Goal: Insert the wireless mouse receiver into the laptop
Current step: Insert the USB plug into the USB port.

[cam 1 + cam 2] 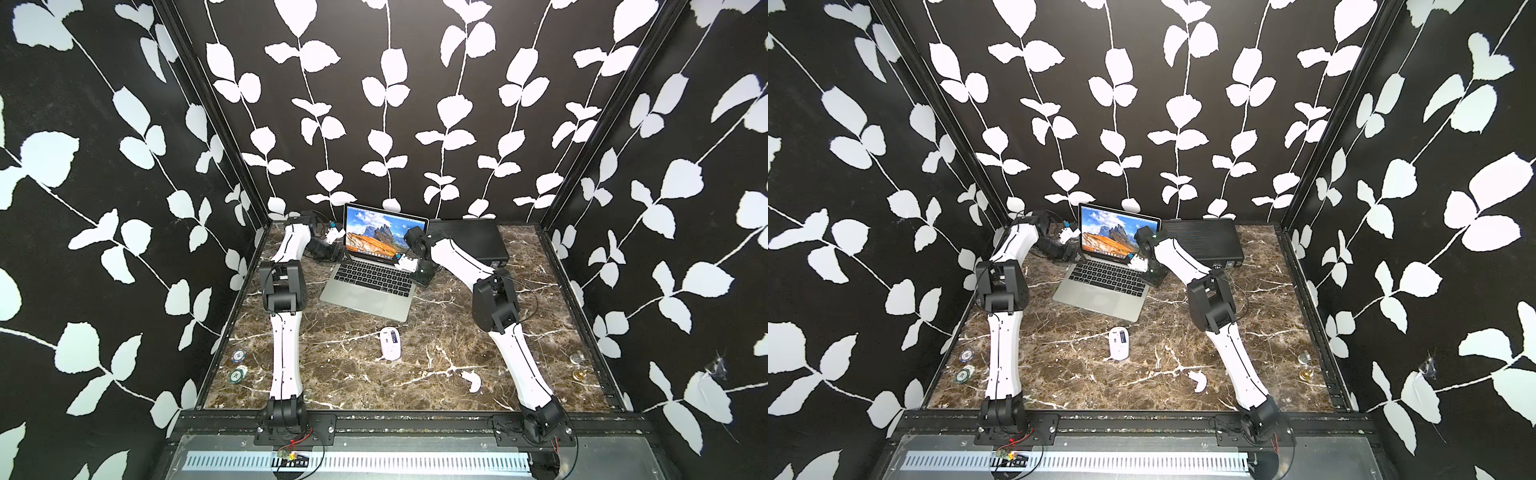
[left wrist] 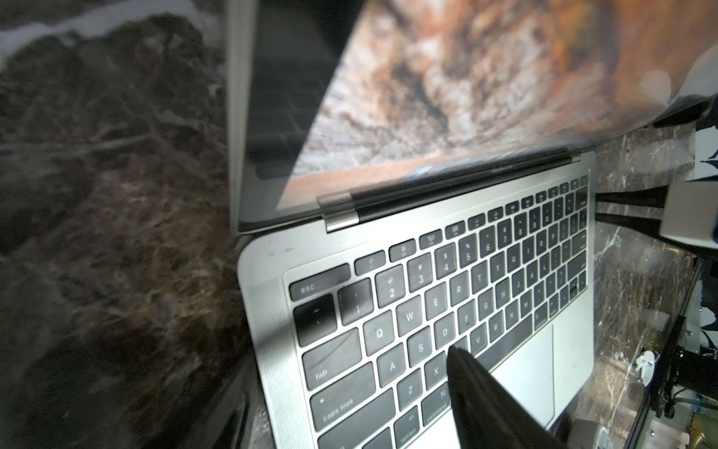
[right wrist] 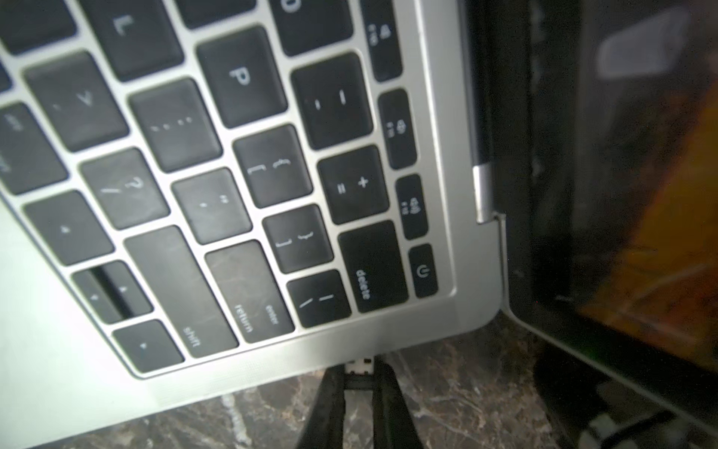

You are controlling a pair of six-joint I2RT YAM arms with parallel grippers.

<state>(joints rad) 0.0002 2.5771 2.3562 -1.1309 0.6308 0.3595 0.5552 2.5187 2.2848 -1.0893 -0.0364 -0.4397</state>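
Pinching a small silver-white USB receiver [image 3: 361,364] between its black fingers [image 3: 330,392], the right end effector [image 3: 359,375] is pressed together on it at the right side edge of the slim silver laptop [image 1: 370,291] with black keys. The receiver's front end meets that edge just under the delete and backslash keys, near the rear right corner. How far it sits in the port can't be told; the deck edge hides it.

The left end effector [image 1: 334,252] is at the laptop's left rear corner, beside the hinge, with jaws spread wide. In the left wrist view one dark finger [image 2: 485,388] is over the lower-left keys. The other finger isn't clear, and contact with the laptop can't be told.

The laptop stands open on the brown marble-pattern table [image 1: 332,374], its screen showing an orange-and-blue mountain picture.

The small white oval wireless mouse [image 1: 390,343] lies on the table in front of the laptop, apart from it, with the dark recess of its underside facing up. A loose white curved cover piece [image 1: 471,380] lies nearer the right arm's base. A flat black ribbed case [image 1: 473,241] sits behind the right arm, and two round chips [image 1: 237,365] lie by the table's left edge.
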